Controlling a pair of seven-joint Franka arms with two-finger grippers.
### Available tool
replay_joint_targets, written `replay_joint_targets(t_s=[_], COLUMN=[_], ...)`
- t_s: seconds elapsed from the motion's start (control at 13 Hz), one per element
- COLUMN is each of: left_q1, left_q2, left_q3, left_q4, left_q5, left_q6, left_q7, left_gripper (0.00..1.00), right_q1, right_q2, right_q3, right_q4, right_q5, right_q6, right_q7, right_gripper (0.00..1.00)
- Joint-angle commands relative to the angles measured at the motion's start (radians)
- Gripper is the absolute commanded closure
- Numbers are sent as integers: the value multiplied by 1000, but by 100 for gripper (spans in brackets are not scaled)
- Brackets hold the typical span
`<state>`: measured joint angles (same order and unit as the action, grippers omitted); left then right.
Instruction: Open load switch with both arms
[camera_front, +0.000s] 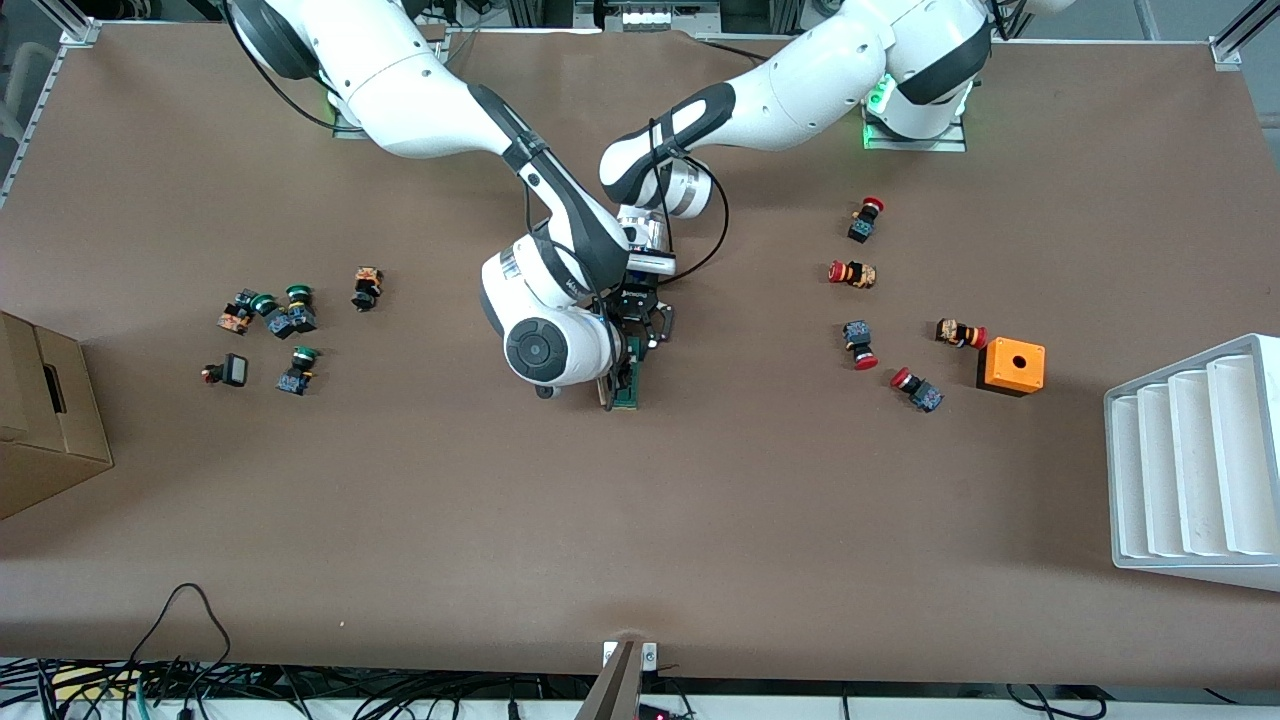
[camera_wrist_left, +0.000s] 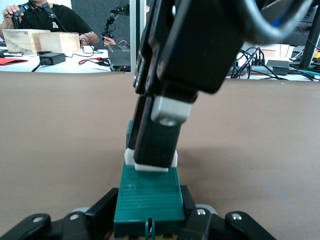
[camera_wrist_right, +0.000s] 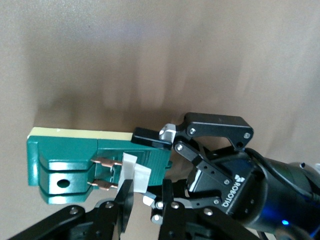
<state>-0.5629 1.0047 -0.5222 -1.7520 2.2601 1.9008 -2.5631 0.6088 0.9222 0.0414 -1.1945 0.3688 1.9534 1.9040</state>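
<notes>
1. Front view: both arms reach to the middle of the table (camera_front: 640, 520). The load switch (camera_front: 627, 385), a narrow dark-green block, lies there on the table under the two wrists. The left gripper (camera_front: 648, 322) pinches the end of the switch that points toward the robots' bases. The right gripper (camera_front: 618, 368) comes down on the switch just beside it, mostly hidden by its own white wrist. Red-capped buttons (camera_front: 853, 273) and an orange box (camera_front: 1012, 366) lie well apart toward the left arm's end; green-capped buttons (camera_front: 297, 300) lie toward the right arm's end.

2. Left wrist view: the green load switch (camera_wrist_left: 148, 200) sits between the left gripper's (camera_wrist_left: 150, 222) fingers, clamped on both sides. The right gripper (camera_wrist_left: 155, 145) stands tilted over the switch, its fingers pressed on the white piece (camera_wrist_left: 150, 162) at the end of the green cover.

3. Right wrist view: the load switch (camera_wrist_right: 75, 160) lies flat, its copper contacts (camera_wrist_right: 105, 172) exposed. The right gripper's (camera_wrist_right: 131, 182) fingers pinch the white piece (camera_wrist_right: 135, 172). The left gripper (camera_wrist_right: 162, 170) grips the switch's other end.
</notes>
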Motion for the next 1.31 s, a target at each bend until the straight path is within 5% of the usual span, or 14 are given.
replay_joint_targets(t_s=[0.0,0.31,0.46,0.85,1.08,1.23], left_q1=[-17,-17,-17,-15,-9,-2], left_q2=[32,32,32,29,-17,-58], left_q3=[2,2,2,1,-2,-2], left_q4=[22,22,22,20,-13,-43], left_q5=[36,35,36,33,23,3], left_q6=[23,23,23,26,40,64], left_q7=[-26,-26,-26,-28,-26,-28], left_gripper=[59,59,59,59,56,43], right_q1=[3,3,-3,-70,-164,-230], right_q2=[-33,-36,-58,-183,-288,-402], right_q3=[5,5,2,0,-1,-1], right_q4=[-71,-69,-65,-71,-124,-242], right_q5=[-27,-27,-18,-27,-31,-65], right_q6=[35,33,25,-28,-109,-103], right_q7=[-5,-6,-3,-93,-372,-585], right_gripper=[70,70,45,6,1,1])
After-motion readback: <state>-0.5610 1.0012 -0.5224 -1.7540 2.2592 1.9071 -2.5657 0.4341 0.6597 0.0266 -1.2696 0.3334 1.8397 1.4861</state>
